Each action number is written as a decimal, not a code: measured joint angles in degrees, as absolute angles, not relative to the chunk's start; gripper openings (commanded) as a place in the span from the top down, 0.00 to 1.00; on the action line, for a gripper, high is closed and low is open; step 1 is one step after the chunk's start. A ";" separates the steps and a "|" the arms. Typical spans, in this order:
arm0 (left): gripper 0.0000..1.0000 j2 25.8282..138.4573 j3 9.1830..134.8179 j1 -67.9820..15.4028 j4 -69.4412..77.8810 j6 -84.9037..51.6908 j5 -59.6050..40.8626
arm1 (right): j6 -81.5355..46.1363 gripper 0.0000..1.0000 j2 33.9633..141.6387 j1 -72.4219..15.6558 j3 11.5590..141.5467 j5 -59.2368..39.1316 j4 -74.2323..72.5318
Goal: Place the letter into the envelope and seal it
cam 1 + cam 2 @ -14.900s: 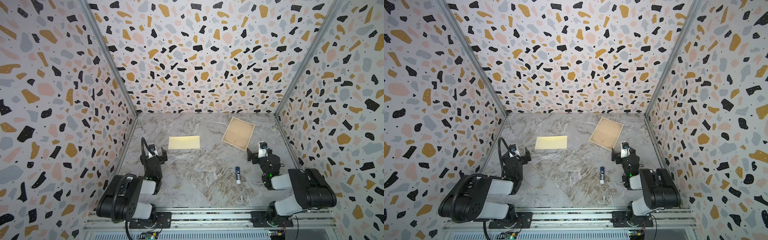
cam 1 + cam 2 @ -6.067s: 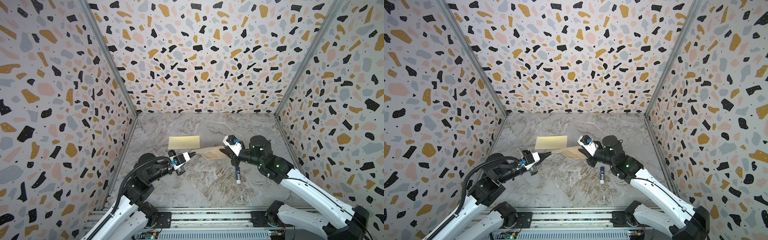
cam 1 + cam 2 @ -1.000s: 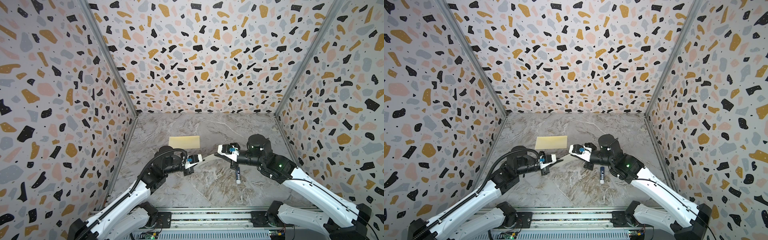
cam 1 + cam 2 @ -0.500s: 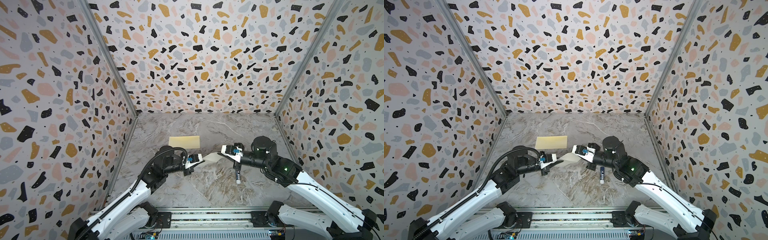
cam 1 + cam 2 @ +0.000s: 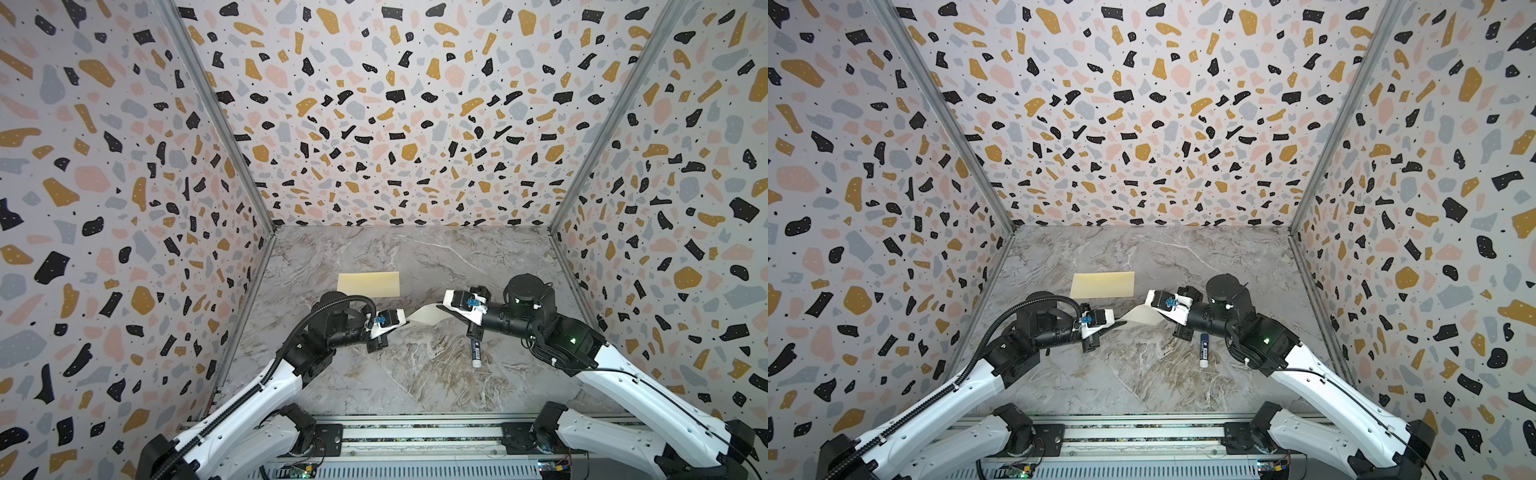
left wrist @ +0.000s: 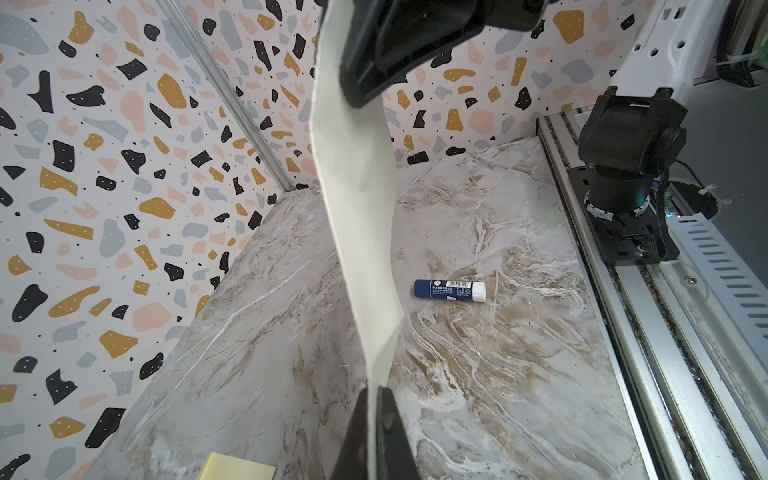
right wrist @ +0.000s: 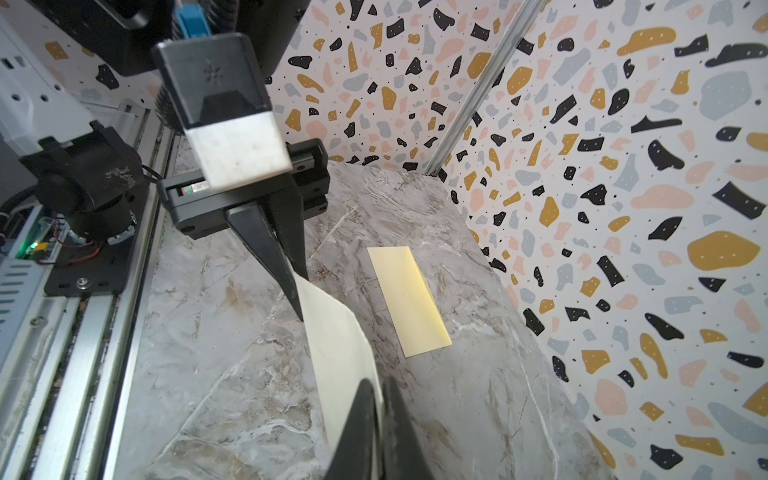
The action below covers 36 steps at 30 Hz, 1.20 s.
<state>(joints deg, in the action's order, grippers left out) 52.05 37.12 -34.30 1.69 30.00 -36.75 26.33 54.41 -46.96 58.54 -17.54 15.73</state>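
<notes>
Over the middle of the bench (image 5: pixel 407 386), you have the letter (image 5: pixel 426 314) held clear of the surface, strung between the two arms, with its pale plain side showing in both top views. Left jaws: pinched tight on one end of the sheet. In the left wrist view the letter (image 6: pixel 357 208) rises out of them as a long bowed strip and ends in the right jaws. Right jaws: narrow, with the opposite edge of the paper caught between them. In the right wrist view the letter (image 7: pixel 336 345) curves away to the tips of the left jaws. The sheet is bent into a soft curve, not flat or taut. The envelope (image 5: pixel 368 284) lies flat on the bench just behind the letter, toward the back wall, its long side running across and clear of both arms. You cannot tell from these views which face is up. A glue stick (image 5: pixel 476 353) lies on the bench under the right arm's wrist, on the front side of the letter and apart from it, white end toward the front rail.
</notes>
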 measured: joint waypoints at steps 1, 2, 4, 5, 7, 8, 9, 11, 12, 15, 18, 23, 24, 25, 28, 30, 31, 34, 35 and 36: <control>1.00 52.05 37.12 -34.30 1.69 30.02 -36.75 | 25.93 0.72 54.19 -46.96 58.43 -17.15 15.55; 1.00 52.05 37.12 -34.30 1.76 29.98 -36.75 | 25.65 0.67 53.80 -46.96 58.30 -16.71 15.16; 1.00 52.05 37.12 -34.30 1.91 29.26 -36.51 | 25.12 0.61 52.62 -46.96 58.06 -15.79 14.46; 1.00 52.05 37.12 -34.30 2.15 28.60 -36.36 | 24.64 0.58 51.83 -46.96 57.95 -15.22 14.04; 1.00 52.03 37.12 -34.30 3.16 26.57 -35.90 | 24.05 0.52 49.98 -46.96 57.54 -13.87 12.86; 1.00 51.96 37.12 -34.30 3.81 25.02 -35.75 | 23.62 0.50 48.86 -46.96 57.14 -13.21 12.16; 1.00 51.86 37.12 -34.30 4.43 23.81 -35.64 | 23.29 0.47 48.01 -46.96 56.84 -12.93 11.66; 1.00 51.33 36.99 -34.30 6.22 21.08 -35.55 | 22.48 0.43 46.33 -46.96 56.14 -12.75 10.68; 1.00 50.96 36.77 -34.30 7.05 19.92 -35.48 | 22.15 0.43 45.63 -46.96 55.86 -13.06 10.44; 1.00 49.17 35.42 -34.30 9.45 17.45 -35.68 | 21.06 0.43 45.25 -46.96 55.75 -14.85 10.20; 1.00 48.27 34.35 -34.30 10.44 16.38 -35.99 | 20.38 0.44 46.33 -46.96 55.75 -17.74 10.31; 1.00 48.38 34.17 -34.33 10.79 15.81 -37.52 | 19.20 0.50 50.43 -46.96 55.75 -23.07 10.76; 1.00 48.38 34.17 -34.33 10.81 15.81 -37.74 | 19.03 0.52 51.44 -46.98 55.75 -24.03 10.81; 1.00 48.38 34.17 -34.35 10.81 15.81 -38.04 | 18.87 0.53 52.40 -47.07 55.75 -24.86 10.87; 1.00 48.38 34.11 -34.37 10.81 15.84 -38.61 | 18.35 0.57 55.02 -47.57 55.75 -26.44 10.96; 1.00 48.38 34.11 -34.37 10.79 15.86 -38.76 | 18.33 0.58 56.84 -48.18 55.75 -27.29 10.94; 1.00 48.38 34.11 -34.37 10.79 15.90 -38.85 | 18.24 0.60 57.43 -48.40 55.75 -27.53 10.92; 1.00 48.40 34.11 -34.41 10.72 16.38 -39.40 | 18.28 0.65 59.13 -48.97 55.75 -27.90 10.83; 1.00 48.40 34.11 -34.41 10.70 16.82 -39.68 | 18.31 0.66 59.64 -49.08 55.75 -27.92 10.79; 1.00 48.45 34.11 -34.41 10.70 16.95 -39.83 | 18.33 0.67 60.12 -49.12 55.75 -27.92 10.72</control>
<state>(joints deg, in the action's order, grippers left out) 48.45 34.11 -34.41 10.70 16.95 -39.83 18.33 60.12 -49.12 55.75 -27.92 10.72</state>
